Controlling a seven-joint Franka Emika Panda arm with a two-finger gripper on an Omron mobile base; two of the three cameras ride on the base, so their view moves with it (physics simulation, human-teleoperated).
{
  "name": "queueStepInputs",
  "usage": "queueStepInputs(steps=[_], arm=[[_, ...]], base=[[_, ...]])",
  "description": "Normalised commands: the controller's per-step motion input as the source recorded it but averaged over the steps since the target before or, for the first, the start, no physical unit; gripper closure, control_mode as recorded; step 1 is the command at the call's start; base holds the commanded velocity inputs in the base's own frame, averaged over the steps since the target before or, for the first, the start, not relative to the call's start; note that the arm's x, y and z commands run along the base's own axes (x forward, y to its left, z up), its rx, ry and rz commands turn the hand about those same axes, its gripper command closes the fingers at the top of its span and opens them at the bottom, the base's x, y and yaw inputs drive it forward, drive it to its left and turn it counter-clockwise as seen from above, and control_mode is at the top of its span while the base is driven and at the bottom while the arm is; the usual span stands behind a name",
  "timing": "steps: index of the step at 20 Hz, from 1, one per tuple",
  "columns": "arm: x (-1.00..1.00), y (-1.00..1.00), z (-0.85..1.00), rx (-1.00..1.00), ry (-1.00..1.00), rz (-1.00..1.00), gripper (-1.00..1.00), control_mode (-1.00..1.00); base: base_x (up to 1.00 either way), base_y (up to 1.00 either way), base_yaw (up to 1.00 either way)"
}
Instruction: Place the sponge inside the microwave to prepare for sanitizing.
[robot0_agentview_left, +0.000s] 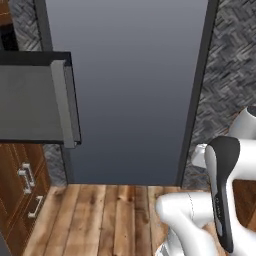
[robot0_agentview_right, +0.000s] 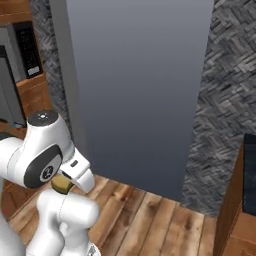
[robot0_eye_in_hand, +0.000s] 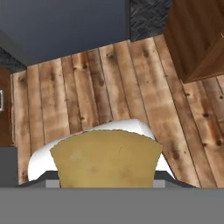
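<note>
A tan-yellow sponge sits low in the hand view, with my gripper shut on it and the fingertips mostly hidden behind it. The hand points down at the wooden floor. In the right base view the sponge peeks out under the white hand, low on the left. The microwave is at the left, its dark grey door with the grey bar handle swung out toward me. Its black keypad with white buttons shows at the upper left of the right base view. The gripper is well below and to the right of the microwave.
A tall grey-blue panel stands straight ahead against the dark herringbone wall. Brown drawers with metal handles sit below the microwave. A wooden cabinet stands at the right. Wooden floor lies between them.
</note>
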Motion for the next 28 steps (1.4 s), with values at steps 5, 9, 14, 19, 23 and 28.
queueStepInputs(steps=[5,9,14,19,23,28], arm=[[0.0,0.0,0.0,0.0,0.0,0.0,1.0,1.0],[0.0,0.0,0.0,0.0,0.0,0.0,1.0,1.0],[0.0,0.0,0.0,0.0,0.0,0.0,1.0,1.0],[0.0,0.0,0.0,0.0,0.0,0.0,1.0,1.0],[0.0,0.0,0.0,0.0,0.0,0.0,1.0,1.0],[0.0,0.0,0.0,0.0,0.0,0.0,1.0,1.0]], base=[[0.82,-0.51,0.08],[0.84,-0.36,0.03],[0.8,-0.56,0.1],[0.55,-0.08,0.31],[0.19,0.03,0.47],[0.34,-0.03,0.63]])
